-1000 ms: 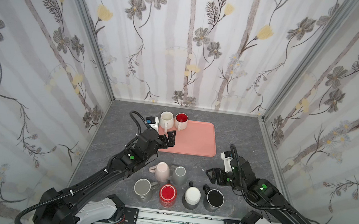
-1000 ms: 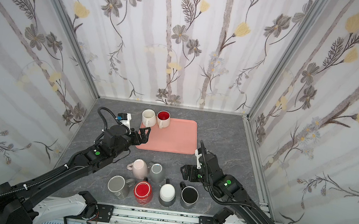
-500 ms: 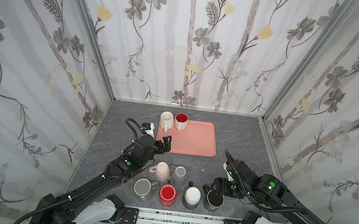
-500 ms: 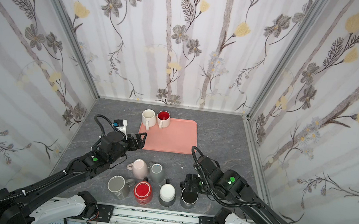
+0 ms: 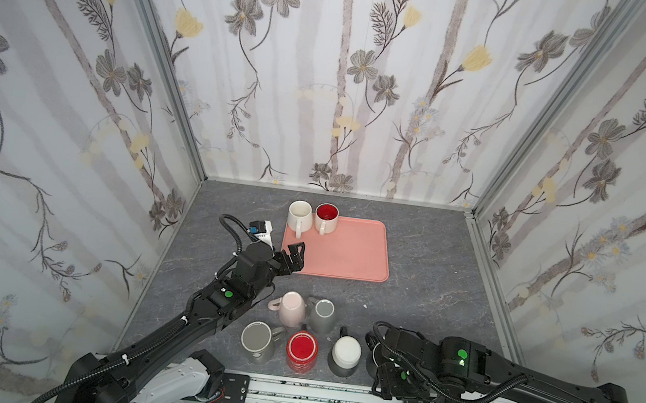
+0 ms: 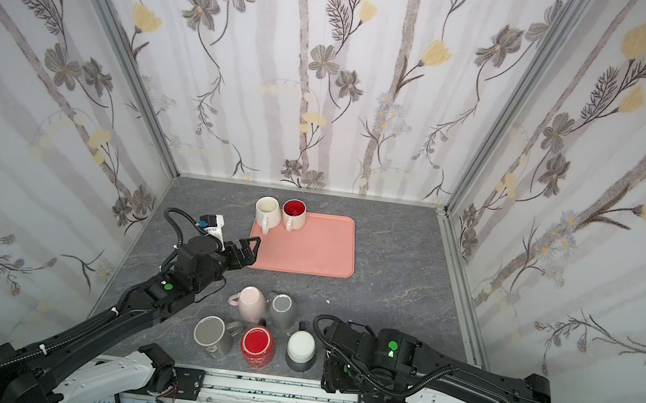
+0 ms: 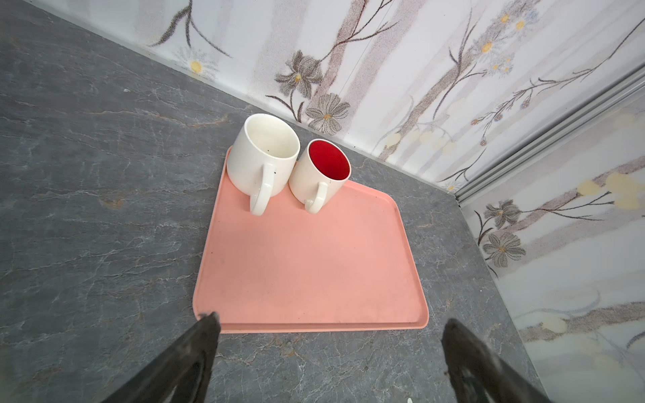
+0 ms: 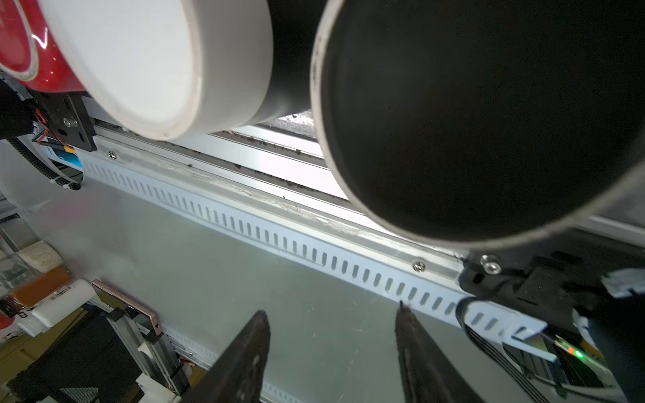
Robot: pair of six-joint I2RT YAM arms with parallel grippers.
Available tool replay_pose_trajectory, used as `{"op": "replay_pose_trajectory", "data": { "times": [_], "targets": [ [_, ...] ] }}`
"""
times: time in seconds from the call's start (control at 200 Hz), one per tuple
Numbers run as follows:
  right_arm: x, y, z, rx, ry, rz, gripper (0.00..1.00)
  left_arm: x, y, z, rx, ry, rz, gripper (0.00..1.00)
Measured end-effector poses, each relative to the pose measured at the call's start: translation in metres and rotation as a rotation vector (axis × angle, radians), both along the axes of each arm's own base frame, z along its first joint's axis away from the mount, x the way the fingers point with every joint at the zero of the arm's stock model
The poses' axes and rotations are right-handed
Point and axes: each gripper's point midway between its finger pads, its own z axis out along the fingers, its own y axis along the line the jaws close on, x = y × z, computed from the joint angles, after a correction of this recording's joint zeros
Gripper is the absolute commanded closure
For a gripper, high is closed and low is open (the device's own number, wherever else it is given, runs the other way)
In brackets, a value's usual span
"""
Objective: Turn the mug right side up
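Since a second ago the right arm (image 5: 461,361) has been swung down over the front row's right end, and the black mug (image 8: 471,115) is nearly hidden there in both top views. In the right wrist view it is cut off, beside the white-based mug (image 5: 346,349). The right gripper (image 8: 331,310) is held partly spread, empty; the left gripper (image 5: 293,255) is spread wide at the tray (image 5: 348,251).

Dark mug (image 8: 488,104), pink tray (image 5: 344,255), grey veined table (image 5: 430,266).

Mugs (image 5: 301,214): eight. Pink tray (image 5: 348,256): one. Robot arms (image 5: 216,306): two.
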Motion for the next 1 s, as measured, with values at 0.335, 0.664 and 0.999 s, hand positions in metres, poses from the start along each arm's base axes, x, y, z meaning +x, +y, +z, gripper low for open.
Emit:
{"op": "replay_pose_trajectory", "data": {
  "times": [0.335,0.664,0.999],
  "targets": [
    [0.027,-0.004,-0.041,-0.019,-0.068,-0.075,0.54,-0.001,-0.001,0.001,-0.015,0.001,-0.016,0.00],
    [0.093,-0.023,-0.042,-0.036,-0.244,-0.178,0.51,0.000,-0.012,0.002,-0.032,0.006,-0.063,0.00],
    [0.145,-0.045,-0.037,-0.001,-0.378,-0.316,0.45,-0.001,-0.033,0.006,-0.057,0.027,-0.164,0.00]
  ]
}}
